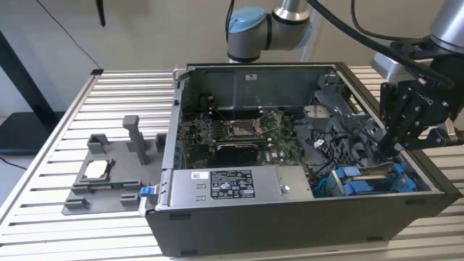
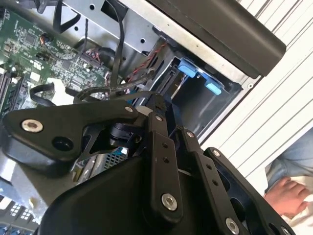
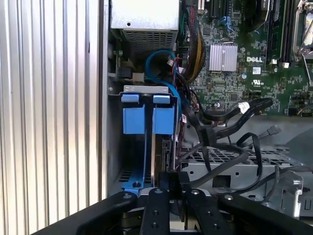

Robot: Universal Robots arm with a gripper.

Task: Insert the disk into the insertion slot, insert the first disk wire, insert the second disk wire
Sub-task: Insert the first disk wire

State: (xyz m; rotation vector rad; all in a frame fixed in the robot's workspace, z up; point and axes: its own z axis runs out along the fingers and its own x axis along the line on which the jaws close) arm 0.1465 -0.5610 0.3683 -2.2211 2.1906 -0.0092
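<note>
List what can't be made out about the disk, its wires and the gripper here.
- Label of the disk: it stands edge-on in the insertion slot, first wrist view.
- Wire plugs at the disk: behind the linkage of the gripper, both wrist views.
- What the gripper holds: covered by its own body, exterior view.
- Lower part of the insertion slot: cut off by the computer case wall, exterior view.

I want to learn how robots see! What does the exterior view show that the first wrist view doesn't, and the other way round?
Exterior view: a grey plastic holder tray and the arm's blue-capped joint. First wrist view: a silver finned heatsink and a looping blue cable. Both: the dark grey metal drive cage with blue plastic edges, the green circuit board, and the black pincer near that cage.
</note>
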